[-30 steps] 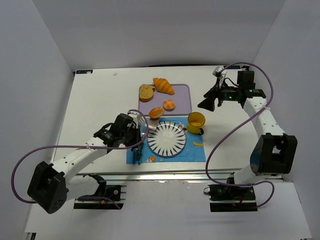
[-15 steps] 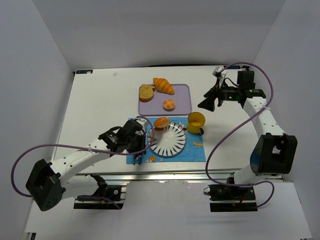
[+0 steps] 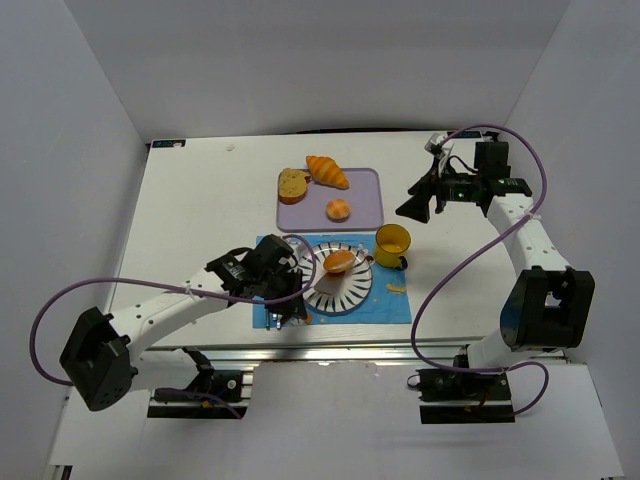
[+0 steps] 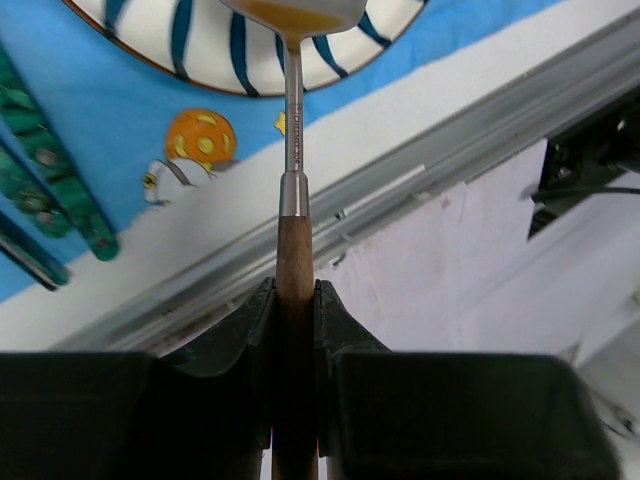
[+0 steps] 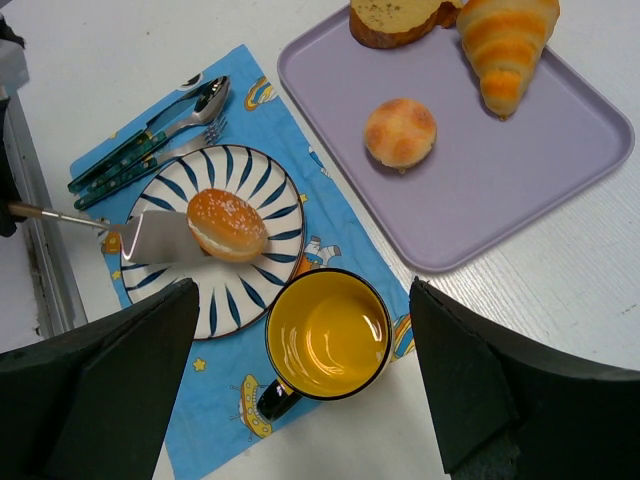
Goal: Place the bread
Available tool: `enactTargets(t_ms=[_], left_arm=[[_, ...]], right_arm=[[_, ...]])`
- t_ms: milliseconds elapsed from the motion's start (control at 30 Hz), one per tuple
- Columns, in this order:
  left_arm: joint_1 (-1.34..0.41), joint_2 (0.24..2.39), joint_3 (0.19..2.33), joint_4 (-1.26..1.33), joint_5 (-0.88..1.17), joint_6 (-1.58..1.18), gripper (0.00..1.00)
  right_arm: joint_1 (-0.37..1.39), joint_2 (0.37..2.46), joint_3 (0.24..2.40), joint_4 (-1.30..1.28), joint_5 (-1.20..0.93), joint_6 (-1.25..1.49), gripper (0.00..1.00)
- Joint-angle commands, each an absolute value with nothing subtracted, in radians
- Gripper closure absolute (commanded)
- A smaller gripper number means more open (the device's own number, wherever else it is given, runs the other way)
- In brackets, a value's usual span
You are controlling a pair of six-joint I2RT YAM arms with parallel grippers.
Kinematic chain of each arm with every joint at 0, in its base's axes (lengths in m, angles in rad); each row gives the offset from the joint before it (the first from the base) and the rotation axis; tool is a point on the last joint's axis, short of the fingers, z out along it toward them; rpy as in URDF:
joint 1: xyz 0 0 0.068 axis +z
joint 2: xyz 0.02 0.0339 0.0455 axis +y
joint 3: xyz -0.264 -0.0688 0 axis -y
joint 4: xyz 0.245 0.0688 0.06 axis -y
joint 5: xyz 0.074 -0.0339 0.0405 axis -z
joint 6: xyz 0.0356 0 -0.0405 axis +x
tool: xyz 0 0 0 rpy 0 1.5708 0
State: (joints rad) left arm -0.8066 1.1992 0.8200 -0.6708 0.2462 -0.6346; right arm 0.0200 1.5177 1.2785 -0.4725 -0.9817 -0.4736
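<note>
While the bread [image 5: 228,224] is lying partly on the spatula [image 5: 160,235] over the plate [image 5: 252,172], the left gripper [image 4: 296,300] is clamping the handle to deliver it. The right gripper [image 3: 413,207] is hanging wide open, well apart, out of the way.

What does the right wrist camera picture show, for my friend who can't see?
A small golden bread roll rests at the tip of a spatula over a blue-striped plate. Beside it stands a yellow mug; a purple tray holds a round bun and a croissant.
</note>
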Motion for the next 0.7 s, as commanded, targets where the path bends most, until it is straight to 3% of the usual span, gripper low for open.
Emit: enactTargets(t_ms=[0, 667], left_arm=[[-0.808, 1.21, 0.857, -0.657, 0.362, -0.675, 1.0], [-0.808, 1.126, 0.822, -0.56, 0.644, -0.825, 1.0]], right_arm=[[0.017, 1.509, 1.27, -0.482, -0.988, -0.48, 0.1], [0.017, 1.509, 1.267, -0.48, -0.994, -0.48, 0.11]])
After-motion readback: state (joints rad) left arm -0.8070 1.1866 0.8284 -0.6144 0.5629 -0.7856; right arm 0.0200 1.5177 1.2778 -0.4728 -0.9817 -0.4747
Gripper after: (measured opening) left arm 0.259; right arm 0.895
